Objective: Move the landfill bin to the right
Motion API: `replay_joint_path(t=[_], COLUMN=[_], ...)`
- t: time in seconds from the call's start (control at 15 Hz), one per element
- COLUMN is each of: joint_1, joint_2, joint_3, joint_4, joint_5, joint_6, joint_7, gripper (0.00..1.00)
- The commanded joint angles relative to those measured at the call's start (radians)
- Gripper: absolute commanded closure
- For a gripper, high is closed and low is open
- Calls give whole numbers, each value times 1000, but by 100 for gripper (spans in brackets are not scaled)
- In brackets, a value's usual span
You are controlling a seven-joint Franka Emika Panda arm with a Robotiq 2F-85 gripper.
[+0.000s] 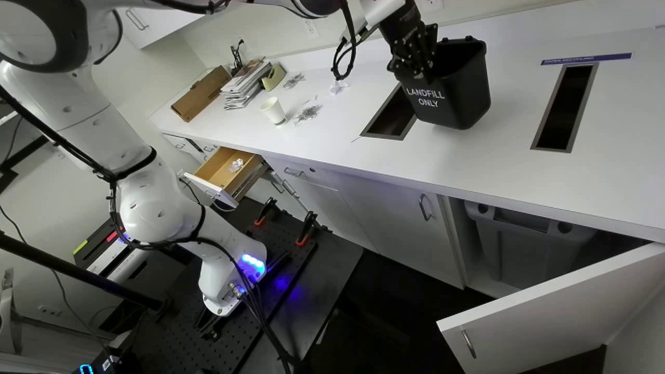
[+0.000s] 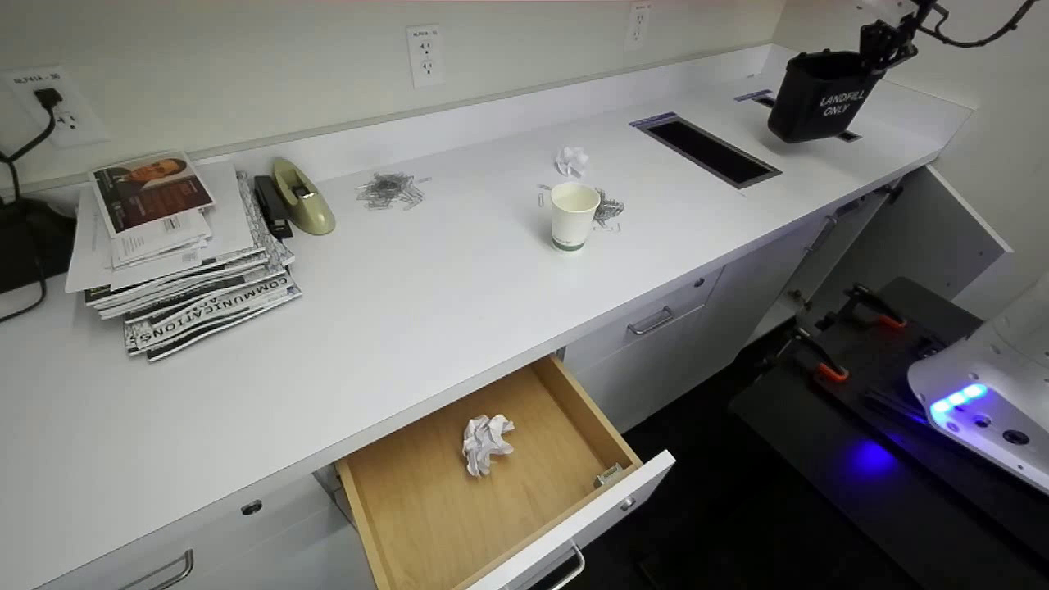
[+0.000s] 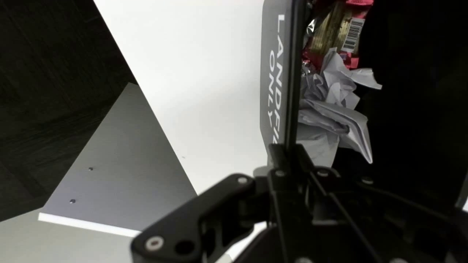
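The black landfill bin (image 1: 463,98), lettered "LANDFILL ONLY", hangs tilted and seems to be a little above the white counter. It also shows in an exterior view (image 2: 803,111) toward the far end of the counter. In the wrist view, my gripper (image 3: 289,151) is shut on the bin's rim (image 3: 293,80), one finger outside the lettered wall and one inside. The gripper also shows in both exterior views, at the bin's lettered side (image 1: 423,72) (image 2: 877,61). Crumpled white paper (image 3: 336,113) and a red and gold wrapper (image 3: 334,34) lie inside the bin.
One slot (image 1: 390,117) in the counter lies beside the bin; another (image 1: 567,106) lies under a "PAPER RECYCLING" label. A paper cup (image 2: 571,221), paper clips (image 2: 390,190) and magazines (image 2: 188,254) stand farther along. A drawer (image 2: 565,492) and a cabinet door (image 1: 561,306) stand open.
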Motion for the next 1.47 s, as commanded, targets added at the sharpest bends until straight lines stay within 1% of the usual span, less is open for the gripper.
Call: replay_joint_path(t=[0.0, 0.4, 0.73, 0.8, 0.87, 1.13, 1.33, 1.4], joint_1=[33, 38, 40, 40, 41, 46, 56, 56], joint_2=[30, 62, 74, 74, 74, 45, -27, -56], joint_3=[-25, -26, -29, -30, -31, -35, -40, -36], joint_4=[13, 0, -2, -1, -2, -22, -64, -78], joint_5=[18, 80, 110, 111, 111, 105, 85, 93], joint_6=[43, 89, 83, 79, 76, 80, 84, 79], joint_7=[15, 8, 8, 9, 10, 3, -21, -43], gripper=[98, 98, 98, 66, 65, 37, 12, 6])
